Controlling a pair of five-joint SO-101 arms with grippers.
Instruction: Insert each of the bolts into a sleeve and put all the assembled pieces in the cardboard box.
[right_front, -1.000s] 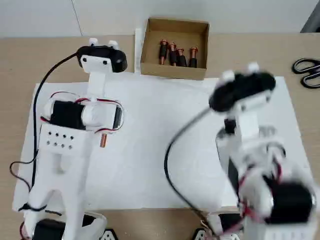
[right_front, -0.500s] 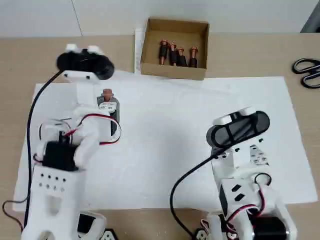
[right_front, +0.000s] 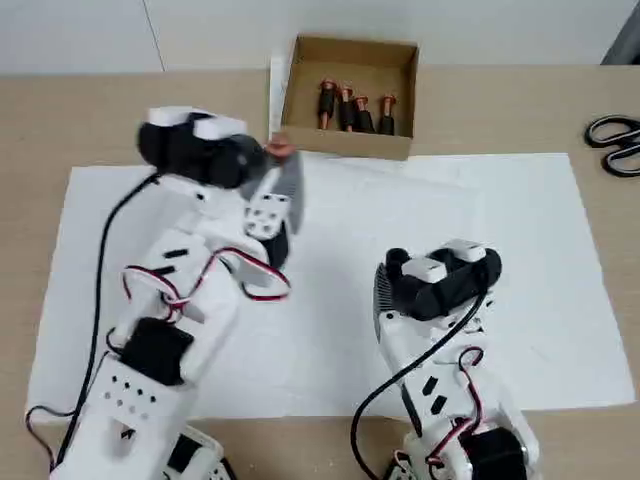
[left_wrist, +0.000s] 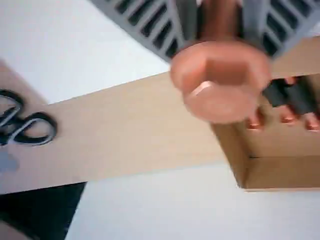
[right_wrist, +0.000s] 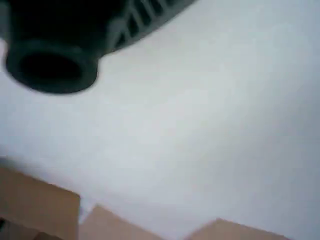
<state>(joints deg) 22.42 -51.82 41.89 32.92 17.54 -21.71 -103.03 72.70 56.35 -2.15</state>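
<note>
- Clamping a bolt (left_wrist: 220, 80), the left claw (right_front: 283, 178) sits just short of the cardboard box (right_front: 345, 143); bolt head faces the wrist camera, shank running back between the fingers (left_wrist: 145, 20).
- Right claw (right_front: 388, 292) grips a sleeve (right_wrist: 50, 70), bore toward its camera.

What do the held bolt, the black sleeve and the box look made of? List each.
Bolt: metal, apparently copper-plated; smooth orange sheen on its hex head. Sleeve: probably plastic or rubber; dull matte black. Cardboard box: brown cardboard, matte folded walls.
</note>
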